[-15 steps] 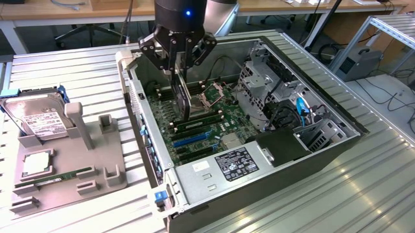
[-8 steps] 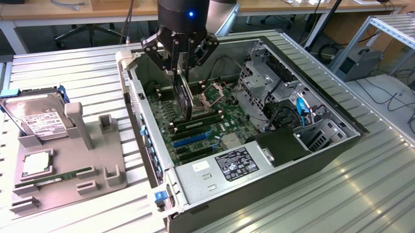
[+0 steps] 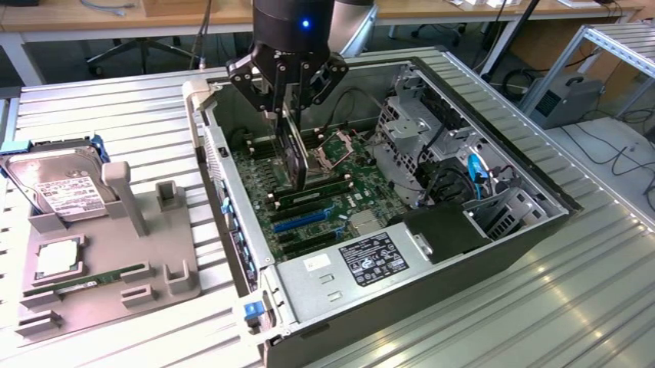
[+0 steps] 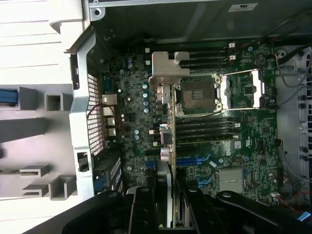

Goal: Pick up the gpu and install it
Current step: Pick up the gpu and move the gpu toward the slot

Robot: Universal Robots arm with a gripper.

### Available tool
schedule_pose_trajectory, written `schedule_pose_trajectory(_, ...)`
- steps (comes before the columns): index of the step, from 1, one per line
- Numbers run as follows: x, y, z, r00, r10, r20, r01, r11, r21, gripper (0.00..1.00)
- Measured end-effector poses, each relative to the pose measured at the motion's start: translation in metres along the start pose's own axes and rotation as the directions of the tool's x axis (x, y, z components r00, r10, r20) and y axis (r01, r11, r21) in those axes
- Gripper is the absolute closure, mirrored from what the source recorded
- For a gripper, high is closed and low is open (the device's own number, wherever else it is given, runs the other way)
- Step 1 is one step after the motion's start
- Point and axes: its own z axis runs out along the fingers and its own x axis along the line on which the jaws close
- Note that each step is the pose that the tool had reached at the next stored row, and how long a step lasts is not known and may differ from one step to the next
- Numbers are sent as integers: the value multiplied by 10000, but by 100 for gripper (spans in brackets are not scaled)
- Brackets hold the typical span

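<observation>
The gpu hangs edge-on, a thin dark card, over the green motherboard inside the open computer case. My gripper is shut on the card's upper edge. In the wrist view the gpu runs as a narrow strip away from my gripper, and its silvery end bracket is at the far end, near the case's rear wall. The card is above the board, beside the open CPU socket and the blue expansion slots. Its lower edge looks clear of the slots.
A grey parts holder stands at the exterior view's left, with a hard drive, a processor chip and a green RAM stick. Inside the case are a drive cage, cables and a silver heatsink.
</observation>
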Motion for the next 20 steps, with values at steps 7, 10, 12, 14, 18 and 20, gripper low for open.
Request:
schedule_pose_trajectory(7, -36, 3, 15, 10000, -1, 0, 1, 10000, -1, 73)
schedule_pose_trajectory(10, -49, 4, 20, 10000, 0, 0, 0, 10000, 0, 73)
schedule_pose_trajectory(12, -58, 4, 23, 10000, 0, 0, 0, 10000, 0, 73)
schedule_pose_trajectory(14, -68, 5, 27, 10000, -1, -1, 1, 10000, 0, 73)
schedule_pose_trajectory(18, -98, 7, 37, 10000, -1, 0, 1, 10000, -1, 73)
schedule_pose_trajectory(20, -109, 8, 41, 10000, -1, 0, 1, 10000, -1, 73)
